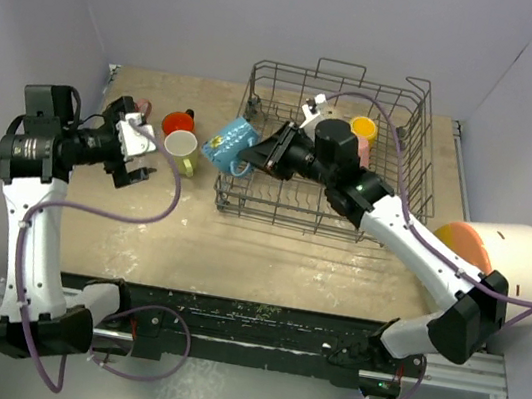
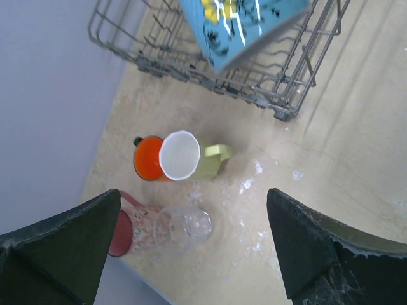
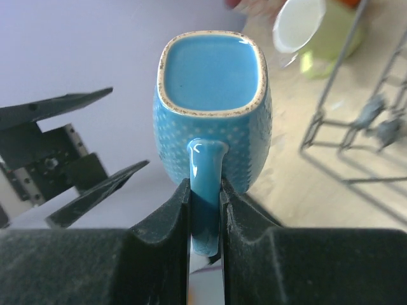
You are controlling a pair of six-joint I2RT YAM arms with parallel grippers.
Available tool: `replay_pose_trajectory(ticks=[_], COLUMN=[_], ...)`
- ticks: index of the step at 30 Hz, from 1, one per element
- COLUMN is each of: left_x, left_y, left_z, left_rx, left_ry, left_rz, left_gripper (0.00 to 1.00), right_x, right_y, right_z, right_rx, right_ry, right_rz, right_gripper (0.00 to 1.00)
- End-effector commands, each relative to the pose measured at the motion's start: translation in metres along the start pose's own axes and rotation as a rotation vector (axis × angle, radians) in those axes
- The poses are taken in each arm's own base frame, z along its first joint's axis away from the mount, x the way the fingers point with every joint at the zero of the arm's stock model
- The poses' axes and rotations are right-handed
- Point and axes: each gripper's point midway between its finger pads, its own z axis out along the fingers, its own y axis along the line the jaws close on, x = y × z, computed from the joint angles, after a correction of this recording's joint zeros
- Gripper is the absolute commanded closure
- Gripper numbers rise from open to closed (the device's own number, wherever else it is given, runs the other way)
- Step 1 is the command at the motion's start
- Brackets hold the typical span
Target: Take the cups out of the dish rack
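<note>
My right gripper is shut on the handle of a blue mug. It holds the mug tilted in the air over the left end of the dish rack, and the mug also shows in the top view. My left gripper hangs open and empty to the left, above the table. Below it stand an orange cup, a pale yellow-green mug, a pink mug and a clear glass. A yellow cup and a pink one remain in the rack.
A big white cylinder with an orange end lies at the right, beside my right arm. Grey walls close in the table at the left, back and right. The rack's near corner stands close to the group of cups.
</note>
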Motion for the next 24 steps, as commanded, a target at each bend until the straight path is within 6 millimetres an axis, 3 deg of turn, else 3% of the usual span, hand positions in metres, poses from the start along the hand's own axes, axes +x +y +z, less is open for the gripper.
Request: replay_pose_trajectory(ticks=[1, 7, 14, 24], left_x=[-0.043, -0.07, -0.082, -0.106], left_y=[-0.015, -0.032, -0.037, -0.031], left_z=[-0.01, -0.021, -0.027, -0.037], left_rx=[0.011, 0.008, -0.008, -0.042], left_ry=[-0.174, -0.28, -0.319, -0.386], left_rz=[0.206, 0.274, 0.318, 0.3], left_gripper=[0.01, 0.01, 0.02, 0.24], right_x=[0.003, 0.026, 0.038, 0.058], right_y=[0.106, 0.117, 0.136, 0.147], right_z=[-0.044, -0.046, -0.049, -0.046], right_rx=[-0.435, -0.524, -0.615, -0.662], right_ry=[0.019, 0.07, 0.096, 0.141], right_rz=[0.136, 0.249, 0.319, 0.369], right_gripper=[1.0, 1.0, 1.0, 1.0])
